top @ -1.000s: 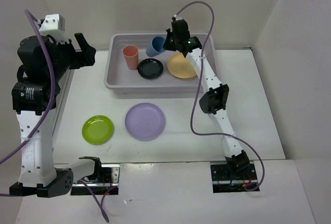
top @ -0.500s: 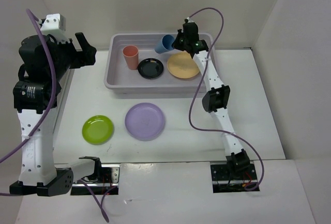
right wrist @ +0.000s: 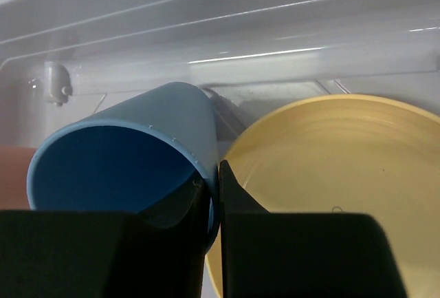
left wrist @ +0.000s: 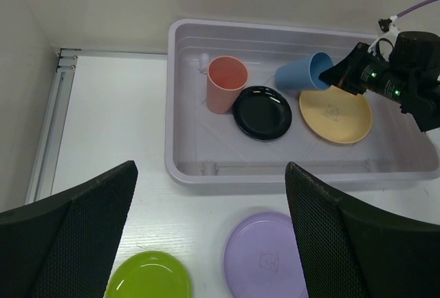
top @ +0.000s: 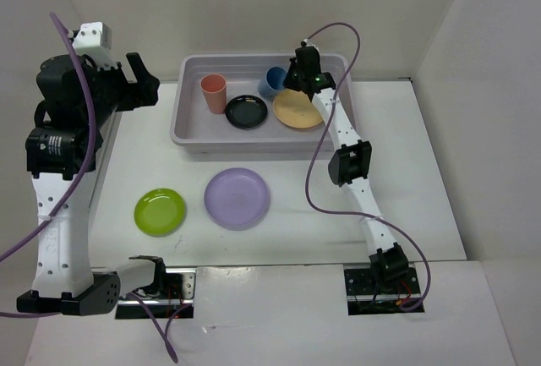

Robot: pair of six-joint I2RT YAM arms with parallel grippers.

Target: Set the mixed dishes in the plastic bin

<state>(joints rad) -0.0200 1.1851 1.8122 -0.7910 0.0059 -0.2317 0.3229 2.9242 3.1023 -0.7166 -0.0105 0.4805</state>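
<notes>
We see a robotics lab cell: a white table [top: 414, 180] boxed by plain panels [top: 254, 2], arm bases [top: 385, 280] bolted to its edge

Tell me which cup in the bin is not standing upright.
The blue cup: it is tilted, its rim pinched by the right hand. The salmon-pink cup stands upright, mouth up.

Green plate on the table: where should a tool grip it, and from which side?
Pinch the rim of the green plate from above, one finger inside and one outside. It lies flat, open side up, so only the raised rim offers a hold. Probably take its left edge, away from the lavender plate on its right.
</notes>
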